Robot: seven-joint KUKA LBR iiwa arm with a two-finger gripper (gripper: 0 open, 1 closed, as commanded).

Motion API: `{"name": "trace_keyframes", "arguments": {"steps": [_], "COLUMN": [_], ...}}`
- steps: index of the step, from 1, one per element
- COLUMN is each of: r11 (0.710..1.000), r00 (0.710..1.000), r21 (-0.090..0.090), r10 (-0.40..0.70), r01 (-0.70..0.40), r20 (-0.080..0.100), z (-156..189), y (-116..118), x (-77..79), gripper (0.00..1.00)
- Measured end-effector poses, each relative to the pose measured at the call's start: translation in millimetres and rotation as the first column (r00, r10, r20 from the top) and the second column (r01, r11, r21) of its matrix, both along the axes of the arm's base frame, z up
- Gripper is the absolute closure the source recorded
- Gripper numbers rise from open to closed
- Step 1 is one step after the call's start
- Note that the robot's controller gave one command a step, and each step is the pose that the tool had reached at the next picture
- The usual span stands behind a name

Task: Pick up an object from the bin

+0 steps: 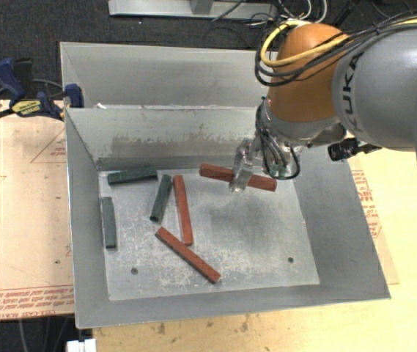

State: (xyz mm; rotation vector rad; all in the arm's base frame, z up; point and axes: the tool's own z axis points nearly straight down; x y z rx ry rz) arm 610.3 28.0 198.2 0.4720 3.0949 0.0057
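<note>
My gripper (240,178) hangs over the back right part of the bin, its fingers shut on a red-brown flat stick (219,173) that sticks out level to both sides and is lifted off the floor. Two more red-brown sticks lie left of centre: one (184,210) running front to back, the other (187,254) slanting toward the front. A dark green stick (161,198) lies just left of them.
Two further dark green sticks lie at the left: one (132,176) near the back wall, one (108,222) along the left side. The arm with its orange cover and cables comes in from the upper right.
</note>
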Motion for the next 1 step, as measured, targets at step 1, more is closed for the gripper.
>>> {"name": "trace_keyframes", "arguments": {"steps": [1], "r11": [0.939], "r00": [0.939], "r21": [-0.004], "r10": [0.343], "r01": [-0.343], "r20": [-0.003], "z": [108.5], "y": [4.5], "x": [-11.3], "gripper": [1.00]}}
